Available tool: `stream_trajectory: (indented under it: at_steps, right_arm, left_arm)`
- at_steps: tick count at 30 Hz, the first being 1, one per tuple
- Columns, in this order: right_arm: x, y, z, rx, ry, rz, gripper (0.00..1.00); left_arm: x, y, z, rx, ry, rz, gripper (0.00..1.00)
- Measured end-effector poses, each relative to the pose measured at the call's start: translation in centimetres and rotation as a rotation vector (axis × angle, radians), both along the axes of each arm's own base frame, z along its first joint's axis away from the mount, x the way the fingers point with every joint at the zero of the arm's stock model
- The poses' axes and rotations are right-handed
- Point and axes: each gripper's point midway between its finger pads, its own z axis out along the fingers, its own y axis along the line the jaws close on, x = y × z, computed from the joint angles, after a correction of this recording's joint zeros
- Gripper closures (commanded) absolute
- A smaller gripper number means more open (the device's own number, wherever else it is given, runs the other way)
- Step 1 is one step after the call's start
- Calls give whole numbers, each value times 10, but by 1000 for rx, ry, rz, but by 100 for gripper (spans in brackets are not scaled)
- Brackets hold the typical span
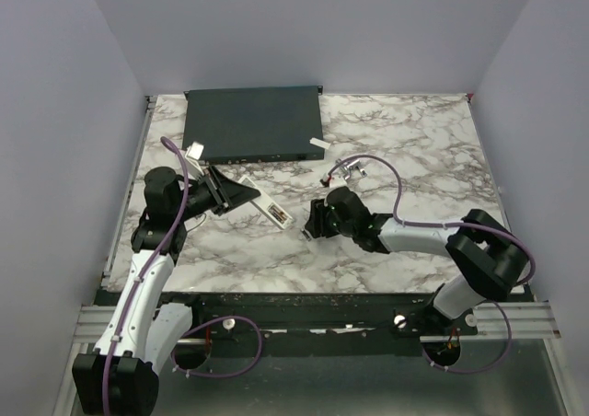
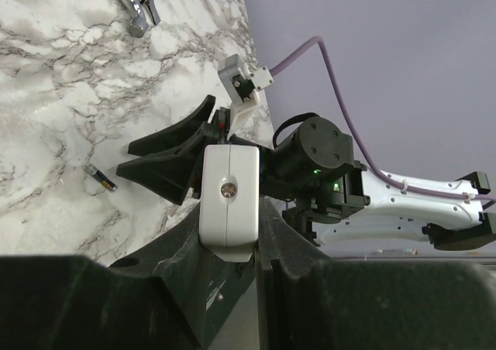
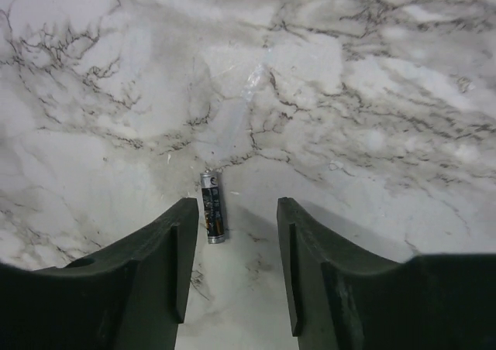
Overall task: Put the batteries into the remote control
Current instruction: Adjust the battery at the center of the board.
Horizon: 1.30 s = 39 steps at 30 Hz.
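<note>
The white remote control (image 1: 273, 215) sticks out over the marble table from my left gripper (image 1: 237, 195), which is shut on it. In the left wrist view, one end of the remote control (image 2: 229, 199) sits clamped between the black fingers of the left gripper (image 2: 236, 241). One slim dark battery (image 3: 212, 207) lies flat on the marble, between the spread fingers of my right gripper (image 3: 234, 211) and close to its left finger. The right gripper (image 1: 311, 225) stands open with nothing in it, just right of the remote's free end. The same battery (image 2: 102, 178) shows on the table below the right gripper's fingertips.
A large flat dark-grey box (image 1: 255, 123) lies at the back of the table. A small white piece (image 1: 318, 144) rests by its right corner. A small metal part (image 2: 136, 11) lies on the marble beyond the right gripper. The walls are purple-grey.
</note>
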Motion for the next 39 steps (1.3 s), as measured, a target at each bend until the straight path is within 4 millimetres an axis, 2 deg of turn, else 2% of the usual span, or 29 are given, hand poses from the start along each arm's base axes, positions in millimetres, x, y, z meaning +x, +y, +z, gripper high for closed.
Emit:
stream_trajectory:
  at_steps: [3, 5, 7, 13, 16, 26, 33, 39]
  right_arm:
    - [7, -4, 17, 18, -43, -42, 38]
    - [11, -6, 24, 4, -55, -58, 29]
    - [13, -6, 28, -16, -58, -57, 25]
    - [7, -13, 44, 3, -90, -44, 26]
    - [5, -11, 49, 23, -90, -33, 28]
    - [-8, 5, 28, 25, 3, 38, 40]
    - [-6, 14, 15, -21, 18, 84, 47]
    - [-3, 23, 7, -88, 34, 128, 48]
  left_arm:
    - [0, 1, 8, 4, -24, 1, 100]
    - [0, 1, 14, 6, -43, 4, 100]
    - [0, 2, 17, 7, -53, 6, 100]
    - [0, 7, 17, 19, -49, 23, 100]
    - [0, 11, 19, 28, -60, 38, 100]
    - [6, 39, 15, 85, -64, 142, 100]
    - [6, 41, 12, 89, -54, 146, 100]
    - [6, 41, 12, 89, -54, 146, 100]
